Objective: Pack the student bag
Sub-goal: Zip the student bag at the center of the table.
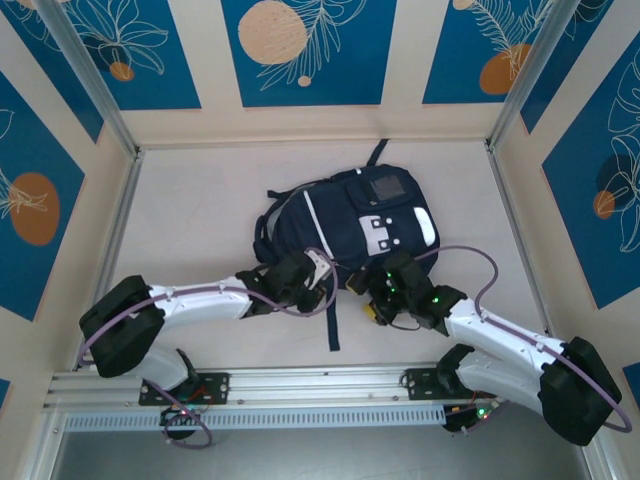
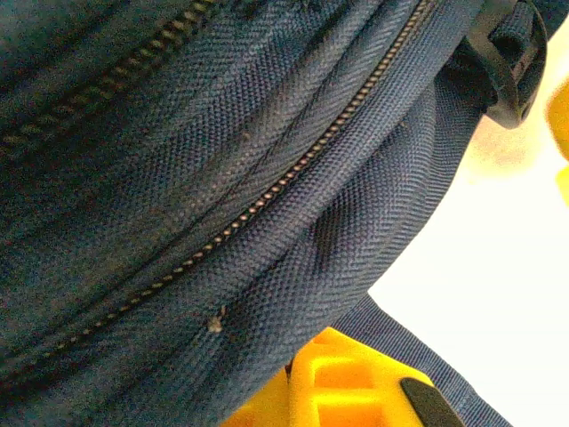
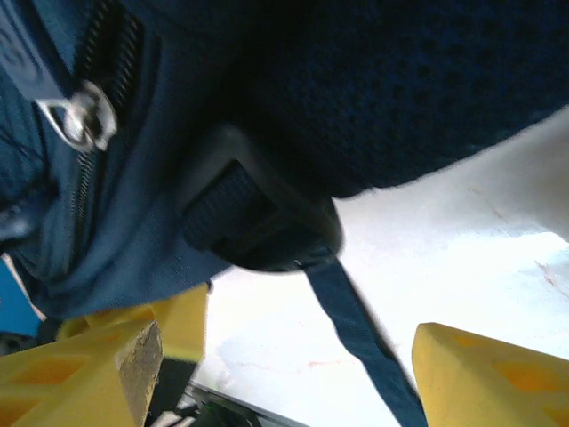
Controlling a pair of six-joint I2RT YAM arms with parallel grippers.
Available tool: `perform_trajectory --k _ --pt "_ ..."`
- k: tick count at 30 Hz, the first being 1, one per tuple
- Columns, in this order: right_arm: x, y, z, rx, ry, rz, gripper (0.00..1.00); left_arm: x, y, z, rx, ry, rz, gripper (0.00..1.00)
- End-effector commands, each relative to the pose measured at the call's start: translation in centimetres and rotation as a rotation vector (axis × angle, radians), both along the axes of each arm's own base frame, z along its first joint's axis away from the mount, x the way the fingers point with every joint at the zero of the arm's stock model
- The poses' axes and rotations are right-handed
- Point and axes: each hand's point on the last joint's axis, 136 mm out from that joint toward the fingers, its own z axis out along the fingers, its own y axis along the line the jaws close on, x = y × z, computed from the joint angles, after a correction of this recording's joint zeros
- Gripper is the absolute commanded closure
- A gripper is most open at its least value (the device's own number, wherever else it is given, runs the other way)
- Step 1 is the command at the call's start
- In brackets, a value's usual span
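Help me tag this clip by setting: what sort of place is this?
Probably a purpose-built robot test booth: printed blue-and-cream wall panels enclose a pale table, aluminium posts stand at its corners, and two arms are bolted to a rail at the near edge, reaching the student bag.

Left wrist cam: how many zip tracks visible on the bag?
2 on the student bag: a long zip running diagonally across mid-frame, and a coarser zip at upper left. Others may be hidden out of frame.

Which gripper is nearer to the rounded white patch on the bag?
Right. The right gripper is at the near edge of the student bag, close to the white patch; the left gripper is farther over, at its near-left edge.
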Motion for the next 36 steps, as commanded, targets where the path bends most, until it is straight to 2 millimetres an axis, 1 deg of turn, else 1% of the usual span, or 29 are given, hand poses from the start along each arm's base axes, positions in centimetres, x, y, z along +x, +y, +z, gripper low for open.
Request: perform_trajectory --k 1,5,7,9,10,12,13,14,16,19,24,27,31,36 --pt "2.7 0.6 2.4 0.116 -0.111 -0.133 0.24 -0.9 -1.8 1.4 -0.045 0.017 -0.042 1.0" --pt "4.2 0.7 2.2 0.125 -0.164 -0.176 0.31 -1.0 -1.9 1.7 -0.053 0.016 -0.044 1.0" --pt "4.5 0.9 1.7 0.121 -0.166 -0.181 0.37 -1.1 -1.9 1.8 -0.058 0.016 -0.042 1.0" --pt "4.9 1.1 1.0 0.109 -0.159 -0.187 0.39 -1.1 -1.9 1.8 -0.06 0.019 -0.043 1.0" --pt "5.0 1.2 0.6 0.103 -0.155 -0.191 0.44 -1.1 -1.9 1.7 -0.058 0.022 -0.044 1.0" --pt "5.4 1.5 0.1 0.088 -0.16 -0.183 0.58 -1.1 -2.0 1.3 -0.052 0.029 -0.045 1.0" --pt "5.5 1.5 -0.1 0.074 -0.159 -0.182 0.67 -1.1 -1.9 1.2 -0.046 0.031 -0.04 1.0" --pt "5.6 1.3 -0.4 0.057 -0.158 -0.185 0.79 -1.1 -1.9 1.1 -0.042 0.032 -0.038 1.0" --pt "5.7 0.7 -0.8 0.021 -0.159 -0.198 1.0 -1.0 -1.7 1.0 -0.034 0.029 -0.031 1.0" --pt "5.3 -0.6 -1.2 -0.037 -0.153 -0.221 1.0 -0.9 -0.9 0.7 -0.006 0.018 -0.014 1.0" --pt "4.7 -2.5 -1.5 -0.088 -0.159 -0.261 1.0 -0.4 1.3 -0.1 0.05 0.0 0.061 1.0" --pt "4.5 -3.1 -1.9 -0.1 -0.153 -0.273 1.0 -0.1 2.7 -0.5 0.076 -0.007 0.108 1.0" --pt "4.5 -3.6 -2.2 -0.117 -0.148 -0.274 1.0 0.1 3.8 -0.9 0.093 -0.004 0.133 1.0" --pt "4.6 -4.5 -2.2 -0.154 -0.159 -0.276 1.0 0.6 5.1 -0.5 0.114 -0.02 0.166 1.0"
